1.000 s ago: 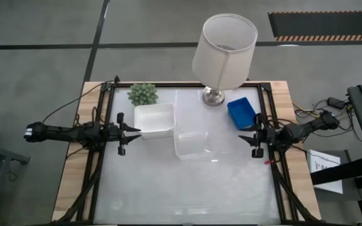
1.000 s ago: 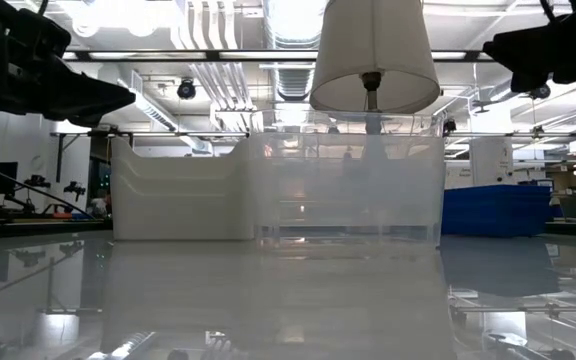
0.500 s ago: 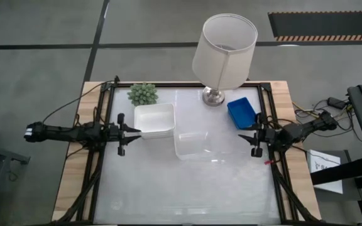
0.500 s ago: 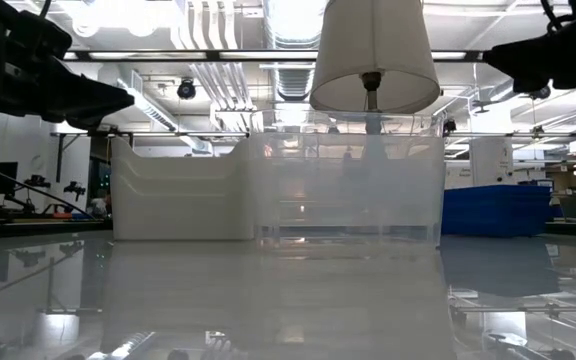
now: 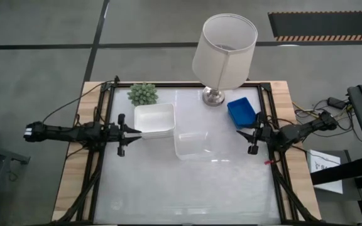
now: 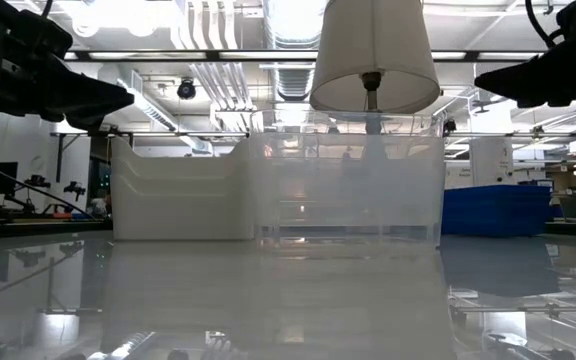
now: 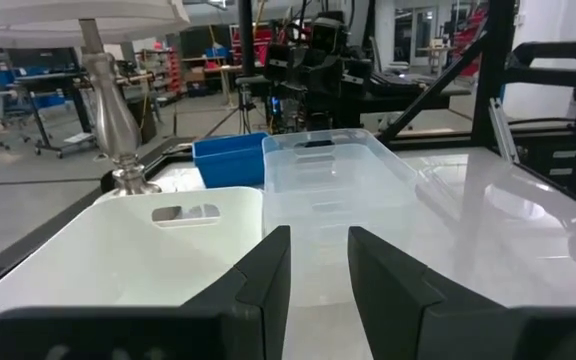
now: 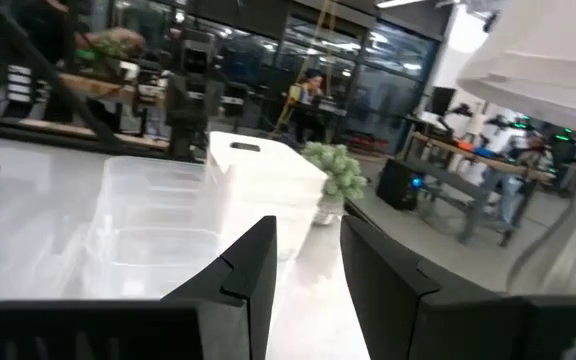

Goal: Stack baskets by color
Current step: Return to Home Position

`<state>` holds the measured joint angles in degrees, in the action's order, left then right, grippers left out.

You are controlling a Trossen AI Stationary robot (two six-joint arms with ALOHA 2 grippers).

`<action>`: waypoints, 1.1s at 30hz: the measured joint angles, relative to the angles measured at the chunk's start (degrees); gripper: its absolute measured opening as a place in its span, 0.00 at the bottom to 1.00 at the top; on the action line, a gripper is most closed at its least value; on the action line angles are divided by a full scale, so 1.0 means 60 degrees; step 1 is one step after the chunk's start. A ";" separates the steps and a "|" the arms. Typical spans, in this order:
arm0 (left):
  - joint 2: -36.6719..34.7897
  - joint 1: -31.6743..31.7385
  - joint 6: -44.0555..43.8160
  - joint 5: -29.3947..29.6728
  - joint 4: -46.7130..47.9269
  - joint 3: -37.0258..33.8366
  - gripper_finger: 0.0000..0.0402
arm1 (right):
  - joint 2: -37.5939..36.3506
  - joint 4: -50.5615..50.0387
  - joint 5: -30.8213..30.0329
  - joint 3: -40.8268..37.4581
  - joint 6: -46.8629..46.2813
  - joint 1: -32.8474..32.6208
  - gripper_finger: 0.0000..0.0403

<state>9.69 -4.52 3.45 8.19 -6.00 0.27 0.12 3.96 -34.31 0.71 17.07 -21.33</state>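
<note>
On the nearer part of the table [image 5: 187, 188], nothing lies loose; it is bare and glossy in both the high and low views. Next come the clear baskets [image 5: 193, 144], nested in 1 pile near the middle. Just behind them, touching or nearly so, the white baskets [image 5: 154, 120] sit as 1 pile toward the left, their layered rims showing in the low view. Farther back on the right, beside the lamp [image 5: 224, 53], the blue baskets [image 5: 242, 112] occupy 1 spot. A small plant [image 5: 143, 94] stands at the far left corner.

The left gripper [image 5: 136, 131] hovers at the white pile's left edge, its fingers a narrow gap apart and holding nothing. The right gripper [image 5: 244, 137] hangs at the right rail, between the clear and blue piles, likewise slightly parted and empty.

With 3 colours in 3 separate piles and no stray basket visible, the sorting looks complete. What seems left is only for both arms to reach their rest pose.
</note>
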 joint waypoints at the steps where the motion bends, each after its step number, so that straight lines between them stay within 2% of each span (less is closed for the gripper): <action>1: 0.0005 -0.0002 0.0002 0.0000 0.0005 -0.0003 0.21 | 0.0007 0.0000 -0.0038 0.0000 -0.0056 0.0001 0.27; 7: 0.0005 -0.0002 0.0013 0.0000 0.0007 -0.0004 0.21 | 0.0045 -0.0007 -0.0032 -0.0004 -0.0675 0.0001 0.27; 33: 0.0069 -0.0002 0.0031 0.0004 0.0011 -0.0004 0.21 | 0.0191 -0.0032 -0.0029 -0.0011 -0.0501 0.0001 0.27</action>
<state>10.11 -4.54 3.64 8.21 -5.93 0.25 1.27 3.77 -34.48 0.64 14.06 -21.32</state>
